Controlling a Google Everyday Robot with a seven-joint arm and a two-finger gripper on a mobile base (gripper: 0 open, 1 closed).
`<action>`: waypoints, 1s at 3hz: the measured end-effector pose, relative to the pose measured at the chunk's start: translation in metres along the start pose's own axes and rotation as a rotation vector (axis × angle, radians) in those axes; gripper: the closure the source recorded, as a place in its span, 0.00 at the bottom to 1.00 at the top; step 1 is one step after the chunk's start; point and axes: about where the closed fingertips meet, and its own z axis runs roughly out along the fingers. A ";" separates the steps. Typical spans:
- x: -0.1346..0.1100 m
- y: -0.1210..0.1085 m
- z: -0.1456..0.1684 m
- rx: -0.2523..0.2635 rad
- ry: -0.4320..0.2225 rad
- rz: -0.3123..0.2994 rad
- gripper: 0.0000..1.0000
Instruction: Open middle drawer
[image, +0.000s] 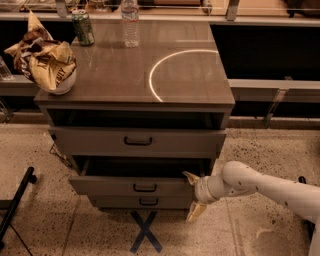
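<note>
The middle drawer (107, 186) is a shallow grey-brown front with a small dark handle (145, 188). It stands pulled out a little from the cabinet, with a dark gap above it. My gripper (193, 195) is at the drawer front's right end, on a white arm reaching in from the right. It is open, with one fingertip (189, 176) at the drawer's top edge and the other down by the floor. Nothing is held between them.
The taller top drawer (90, 142) sits above and the narrow bottom drawer (115, 202) below. A chip bag in a bowl (47, 62), a green can (81, 26) and a water bottle (130, 22) stand on the cabinet top. A blue tape X (145, 232) marks the floor in front.
</note>
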 end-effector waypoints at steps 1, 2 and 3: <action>-0.001 0.000 -0.001 0.000 0.000 0.000 0.00; -0.001 0.000 -0.001 0.000 0.000 0.000 0.00; -0.001 0.000 -0.001 0.000 0.000 0.000 0.00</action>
